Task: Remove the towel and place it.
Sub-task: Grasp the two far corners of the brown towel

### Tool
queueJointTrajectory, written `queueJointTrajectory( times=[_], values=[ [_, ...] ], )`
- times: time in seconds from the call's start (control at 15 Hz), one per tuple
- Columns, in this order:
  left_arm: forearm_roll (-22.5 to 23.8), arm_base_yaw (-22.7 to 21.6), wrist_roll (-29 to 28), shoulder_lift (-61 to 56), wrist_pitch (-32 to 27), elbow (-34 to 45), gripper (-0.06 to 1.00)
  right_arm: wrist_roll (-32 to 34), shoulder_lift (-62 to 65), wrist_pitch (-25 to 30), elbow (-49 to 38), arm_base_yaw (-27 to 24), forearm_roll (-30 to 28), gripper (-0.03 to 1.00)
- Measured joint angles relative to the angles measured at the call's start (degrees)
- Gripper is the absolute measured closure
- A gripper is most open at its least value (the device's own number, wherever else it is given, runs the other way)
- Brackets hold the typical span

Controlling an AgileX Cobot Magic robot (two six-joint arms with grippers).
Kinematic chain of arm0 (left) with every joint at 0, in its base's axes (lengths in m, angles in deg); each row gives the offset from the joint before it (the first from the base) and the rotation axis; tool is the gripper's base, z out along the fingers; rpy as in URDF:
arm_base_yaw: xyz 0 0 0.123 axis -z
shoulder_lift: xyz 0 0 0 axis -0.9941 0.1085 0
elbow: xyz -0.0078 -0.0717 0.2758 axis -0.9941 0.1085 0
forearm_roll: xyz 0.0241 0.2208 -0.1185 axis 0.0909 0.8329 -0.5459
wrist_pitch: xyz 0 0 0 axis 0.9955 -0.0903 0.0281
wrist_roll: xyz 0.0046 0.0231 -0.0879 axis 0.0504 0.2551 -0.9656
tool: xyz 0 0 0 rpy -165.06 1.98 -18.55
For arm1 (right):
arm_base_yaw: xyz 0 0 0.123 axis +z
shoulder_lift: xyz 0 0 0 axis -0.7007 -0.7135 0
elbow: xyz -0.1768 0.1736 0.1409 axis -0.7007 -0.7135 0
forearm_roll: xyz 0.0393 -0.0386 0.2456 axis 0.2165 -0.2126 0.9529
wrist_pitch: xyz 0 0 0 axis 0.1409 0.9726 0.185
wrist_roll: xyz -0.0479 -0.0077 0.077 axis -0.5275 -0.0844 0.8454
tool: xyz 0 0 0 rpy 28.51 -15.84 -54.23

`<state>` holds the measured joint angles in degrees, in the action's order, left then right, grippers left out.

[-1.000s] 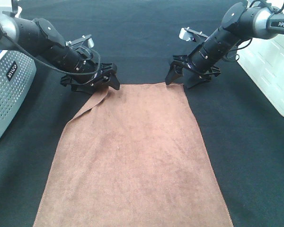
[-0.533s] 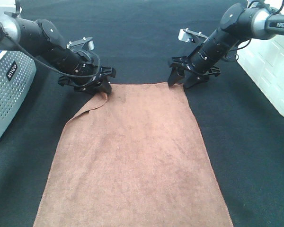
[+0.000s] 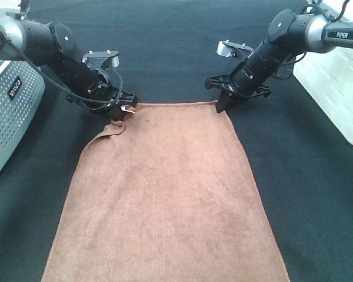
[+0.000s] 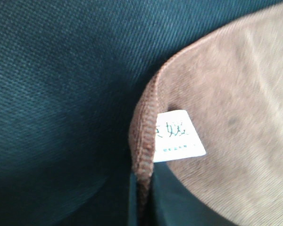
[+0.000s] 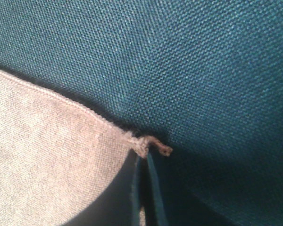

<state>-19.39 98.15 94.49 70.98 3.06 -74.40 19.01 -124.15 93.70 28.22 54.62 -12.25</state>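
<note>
Item: towel [image 3: 165,194], reddish-brown, rectangular, stitched hem, spread lengthwise down the middle of the black tabletop [image 3: 165,47]; its near end runs off the lower edge of the high view. Far left corner: bunched and lifted off the tabletop, with a fold running from it down the left hem. My left jaws are pressed together on this corner, pinching the hem. In my left wrist view the hem curls up out of the dark jaw tips, and the small white tag [image 4: 178,134] with faint printing lies against the pile just beside the stitching. Far right corner: lying low at the tabletop, the far hem running nearly straight between the two corners. My right jaws are pressed together on this corner, pinching its very tip; in my right wrist view a loose thread end [image 5: 161,147] pokes out just past them. Surroundings: a grey perforated box [image 3: 9,117] at the left edge, well apart from the towel; a white bin [image 3: 335,88] at the right edge, likewise apart.
</note>
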Motion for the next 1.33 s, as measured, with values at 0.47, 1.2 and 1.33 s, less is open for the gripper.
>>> queueJointTrajectory(
  times=[0.47,1.2,1.33],
  values=[
    [6.0,0.0,0.9,0.0,-1.5,-7.2,0.93,0.7,0.0,-2.2,0.3,0.1,-2.4,0.97],
    [8.0,0.1,7.4,0.0,11.8,-7.3,0.93,3.7,0.0,-7.0,8.0,0.1,-12.2,0.97],
    [8.0,0.1,7.6,0.0,16.0,-7.3,0.93,4.3,0.0,-9.3,8.4,0.1,-13.6,0.97]
  ],
)
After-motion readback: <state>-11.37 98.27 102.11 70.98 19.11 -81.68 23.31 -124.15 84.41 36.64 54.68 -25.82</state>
